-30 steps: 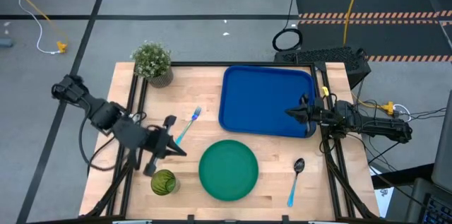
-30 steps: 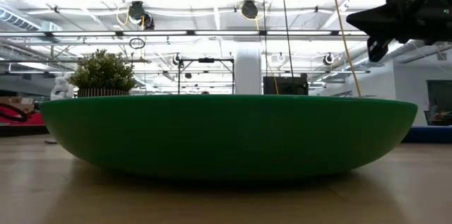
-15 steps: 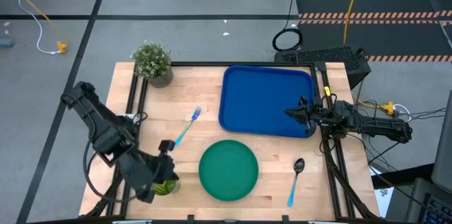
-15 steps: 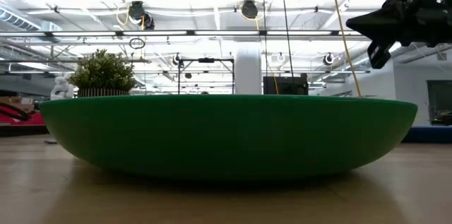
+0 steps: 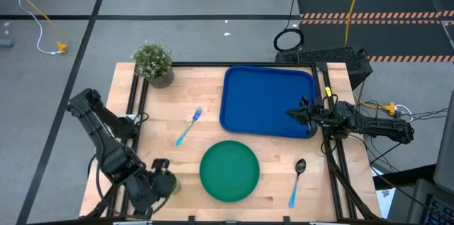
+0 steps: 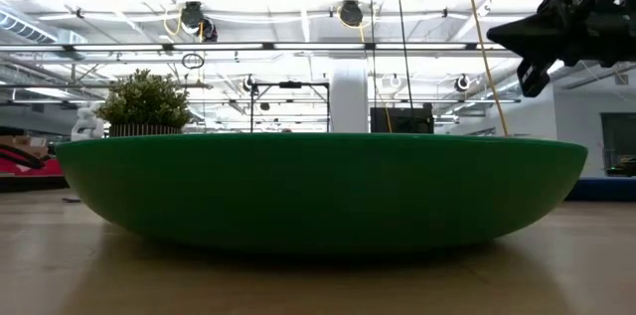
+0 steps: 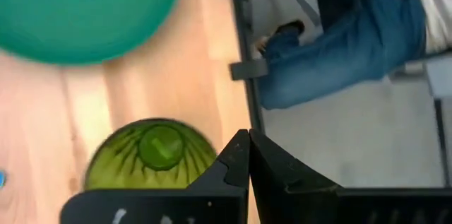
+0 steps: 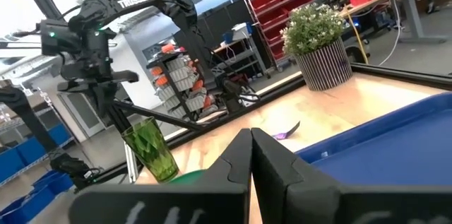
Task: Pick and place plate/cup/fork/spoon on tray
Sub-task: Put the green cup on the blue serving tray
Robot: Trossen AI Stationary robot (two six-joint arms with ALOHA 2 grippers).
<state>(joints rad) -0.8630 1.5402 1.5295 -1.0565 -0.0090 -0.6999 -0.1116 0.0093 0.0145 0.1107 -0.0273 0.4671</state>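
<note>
The left gripper (image 5: 162, 182) hangs over the near left corner of the table (image 5: 269, 150), directly above the cup (image 7: 150, 155). Its fingers are pressed together and hold nothing; the wrist view looks straight down into the cup's mouth just beside the fingertips. From overhead the cup is almost wholly hidden under that arm. In the right wrist view it stands upright on the wood.

The right gripper (image 5: 291, 113) waits over the right edge of the tray (image 5: 262, 101), fingers likewise pressed together, empty.

The tray lies at the far right of the table with nothing in it. The plate (image 5: 228, 171) sits on the wood just in front of the tray, apart from it, near the front edge. The fork (image 5: 189, 125) lies left of the tray, between the plant (image 5: 153, 62) and the plate, tines pointing toward the far side. The spoon (image 5: 296, 181) lies right of the plate, bowl toward the tray. The plant stands at the far left corner.

A person's leg in blue jeans (image 7: 339, 33) shows beyond the table edge.
</note>
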